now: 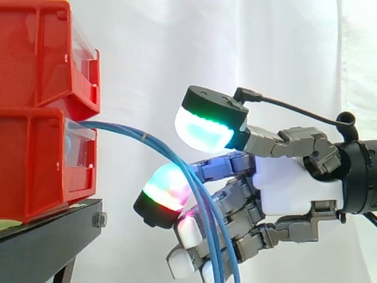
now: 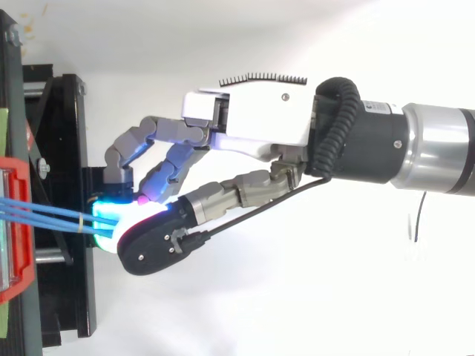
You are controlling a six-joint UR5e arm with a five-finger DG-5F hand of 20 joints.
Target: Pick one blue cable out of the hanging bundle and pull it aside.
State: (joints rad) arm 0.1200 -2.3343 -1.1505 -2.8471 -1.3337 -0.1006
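With the hand (image 1: 294,188) spread and pinching nothing, single out one blue cable (image 1: 112,126) at its 9 o'clock, close on it alone, then draw sideways slowly.

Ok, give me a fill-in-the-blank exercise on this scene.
The blue cables come out of the ____ red bin. That bin sits on a ____ stand. In the side view the hand reaches in from the ____ edge.
Missing words: lower, black, right.
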